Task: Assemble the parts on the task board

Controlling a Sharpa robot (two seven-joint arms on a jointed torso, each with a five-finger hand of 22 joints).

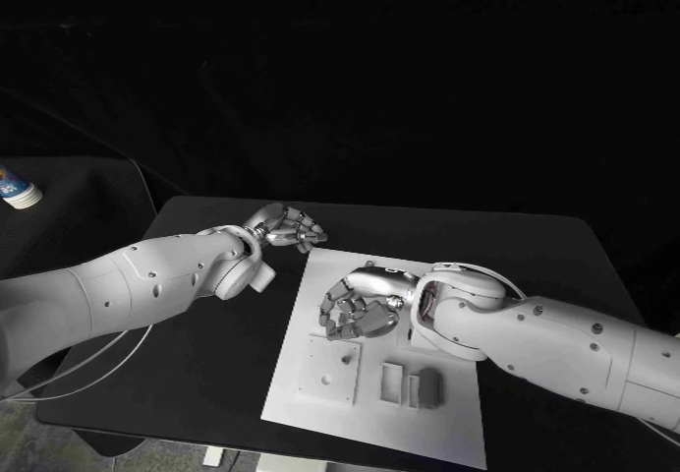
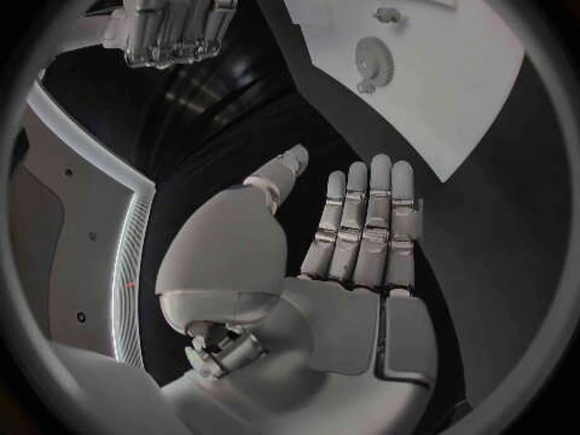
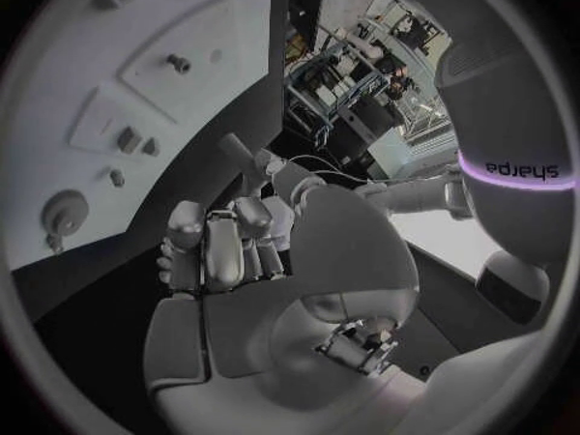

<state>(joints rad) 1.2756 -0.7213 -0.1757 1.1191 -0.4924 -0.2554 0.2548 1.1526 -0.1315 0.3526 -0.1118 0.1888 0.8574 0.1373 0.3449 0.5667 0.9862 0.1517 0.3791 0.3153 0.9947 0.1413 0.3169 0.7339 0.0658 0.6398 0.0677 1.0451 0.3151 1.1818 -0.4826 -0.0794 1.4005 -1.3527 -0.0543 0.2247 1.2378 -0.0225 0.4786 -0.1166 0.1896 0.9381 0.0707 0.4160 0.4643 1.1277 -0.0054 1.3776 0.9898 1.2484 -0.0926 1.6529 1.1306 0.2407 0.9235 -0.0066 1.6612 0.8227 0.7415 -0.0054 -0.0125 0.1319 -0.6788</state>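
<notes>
The board is laid flat in the middle of the table, within reach of both arms, so that either hand can work on it from above. On its near part a raised square plate and two upright blocks are seen; these are probably seats or parts waiting to be fitted. In the left wrist view a gear is seen standing on the board, with a small peg beyond it.

The right hand is moving over the middle of the board, palm down, fingers curled inward. In the right wrist view the fingers are drawn in toward the palm; whether a part is enclosed cannot be told. The posture suggests the hand is moving well above the board, though this is only judged.

The left hand is kept off the board, just past its far left corner, with fingers straight, close together and holding nothing. It is probably parked there to leave the board free for the right hand.
</notes>
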